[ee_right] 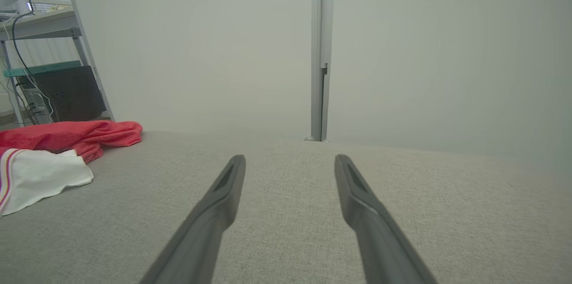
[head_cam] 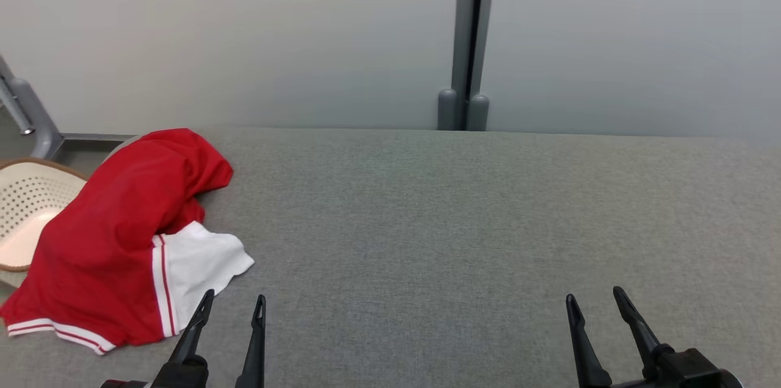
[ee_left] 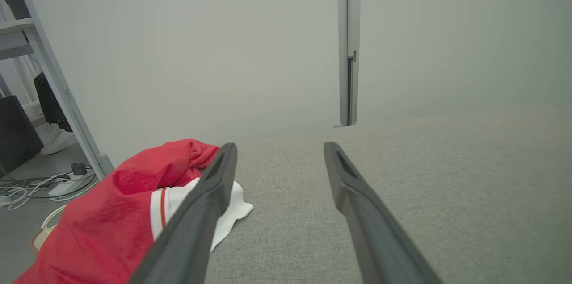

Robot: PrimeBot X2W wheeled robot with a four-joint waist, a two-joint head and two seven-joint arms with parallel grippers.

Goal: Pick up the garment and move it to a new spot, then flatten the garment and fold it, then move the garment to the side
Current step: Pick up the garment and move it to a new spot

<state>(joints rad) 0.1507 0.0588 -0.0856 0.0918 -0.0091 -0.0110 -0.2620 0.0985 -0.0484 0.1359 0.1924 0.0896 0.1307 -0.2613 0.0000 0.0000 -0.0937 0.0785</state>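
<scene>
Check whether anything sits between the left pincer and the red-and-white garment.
Nothing visible does. The open left pincer is right beside the garment, with at most a sliver of bare grey table between them. The basket lies on the garment's far side.

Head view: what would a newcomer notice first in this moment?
The crumpled red and white garment at the left edge of the grey table, beside a pale perforated basket, stands out first. Next come the open left end effector by its white part and the open right end effector above bare tabletop.
</scene>
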